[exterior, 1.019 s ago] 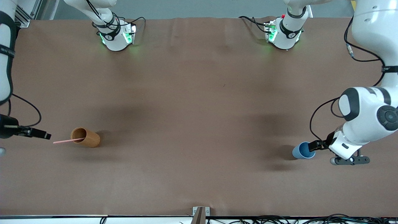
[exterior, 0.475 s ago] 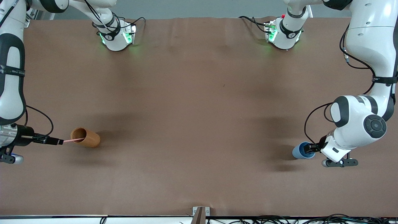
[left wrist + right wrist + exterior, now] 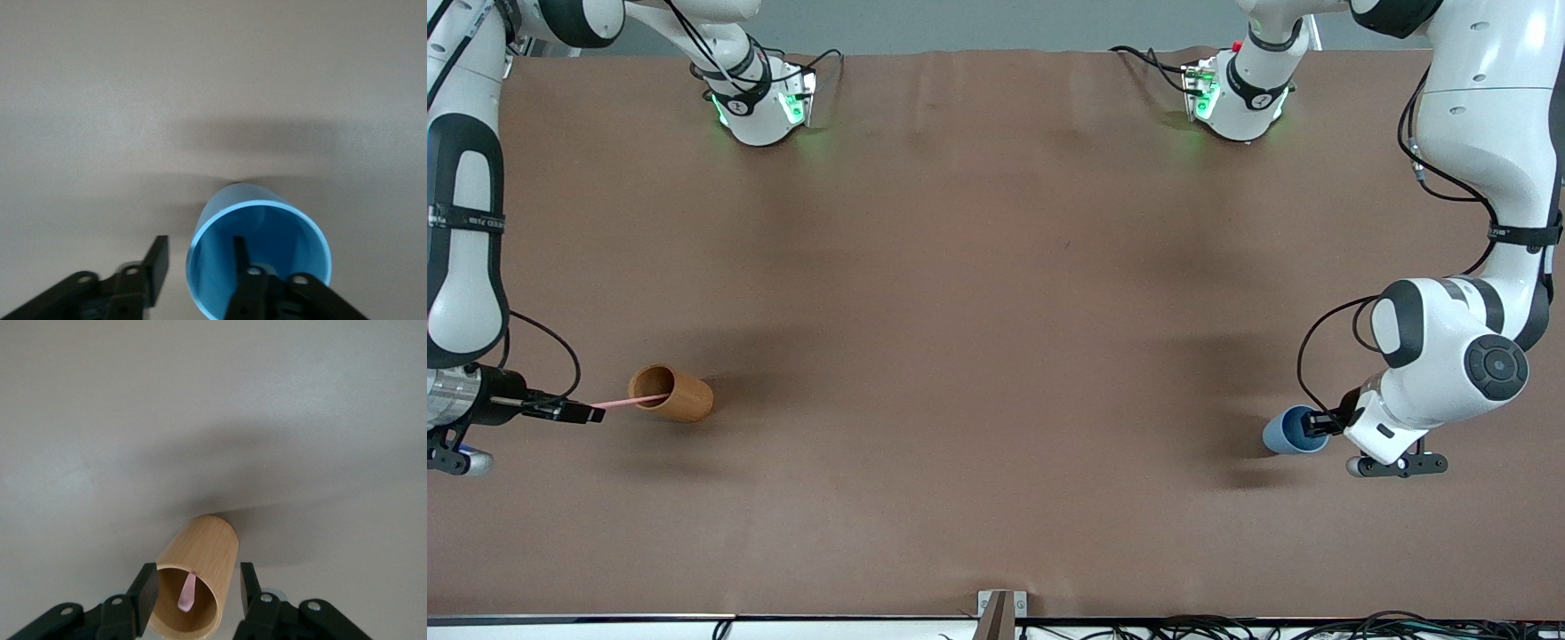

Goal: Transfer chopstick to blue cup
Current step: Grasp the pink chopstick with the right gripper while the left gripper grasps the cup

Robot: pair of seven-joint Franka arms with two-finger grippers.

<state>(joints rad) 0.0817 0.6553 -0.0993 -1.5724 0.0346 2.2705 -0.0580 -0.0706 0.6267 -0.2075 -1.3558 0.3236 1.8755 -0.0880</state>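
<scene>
The pale pink chopstick (image 3: pixel 630 402) stands in the orange-brown cylinder (image 3: pixel 673 394) near the right arm's end of the table, with its upper end sticking out of the mouth. My right gripper (image 3: pixel 596 414) is open at that free end. In the right wrist view the fingers (image 3: pixel 151 585) stand either side of the chopstick's tip (image 3: pixel 187 593), above the cylinder (image 3: pixel 203 550). The blue cup (image 3: pixel 1289 433) stands near the left arm's end. My left gripper (image 3: pixel 1316 425) is open across its rim. In the left wrist view one finger (image 3: pixel 238 252) is inside the cup (image 3: pixel 283 230) and the other is outside.
The brown table cloth (image 3: pixel 996 293) lies bare between the two cups. The arms' bases (image 3: pixel 760 107) stand along the edge farthest from the front camera. A small metal bracket (image 3: pixel 1002 606) sits at the nearest edge.
My right gripper has moved in toward the cylinder and reached the chopstick's free end. My left gripper has shifted closer onto the blue cup's rim. Cup and cylinder have not moved.
</scene>
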